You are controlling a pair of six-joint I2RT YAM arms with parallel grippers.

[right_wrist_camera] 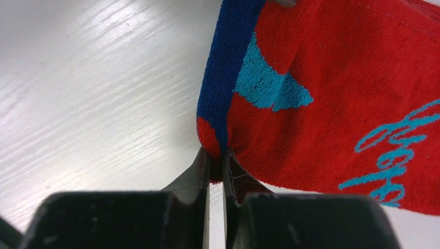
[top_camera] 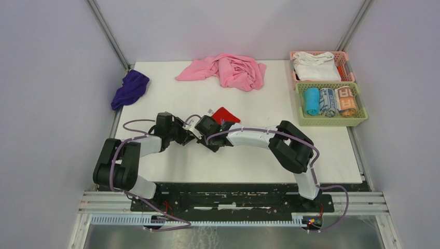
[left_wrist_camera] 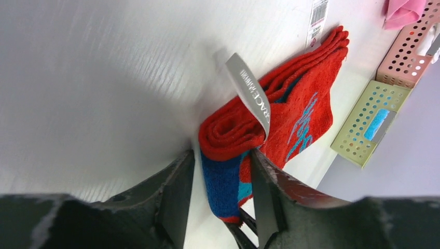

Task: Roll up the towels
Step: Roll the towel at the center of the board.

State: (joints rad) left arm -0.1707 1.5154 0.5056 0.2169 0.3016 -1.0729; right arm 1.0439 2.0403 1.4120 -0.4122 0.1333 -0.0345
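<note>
A: The right gripper (right_wrist_camera: 217,157) is pressed together on the lower corner of the red towel (right_wrist_camera: 337,72), at its blue border. What about the other one?

B: The left gripper (left_wrist_camera: 222,155) has its jaws apart, one on each side of the folded end of the same towel. I see a thin gap beside one finger, so I think it is not clamping.

A: Where does this towel lie?

B: Near the middle of the surface (top_camera: 249,161), just in front of both arms. It is doubled into several layers and a gray tag (left_wrist_camera: 249,93) stands up from it, but it is not a roll. I judge that the rolling is only begun.

A: And the purple towel (top_camera: 129,88)?

B: It lies crumpled at the far left edge of the surface, well apart from both grippers. It looks untouched, so most of the task is left.

A: Is there room to work?

B: Yes. There is open surface on the near side and to the right of the red towel. The pink cloth (top_camera: 228,70) is farther back. The green basket (top_camera: 332,123) and the pink basket (top_camera: 316,53) stand at the far right. The tight place is between the two grippers, which nearly touch.

A: Any edge to mind?

B: The left one. The purple towel reaches it, and I cannot tell if it hangs over.
</note>
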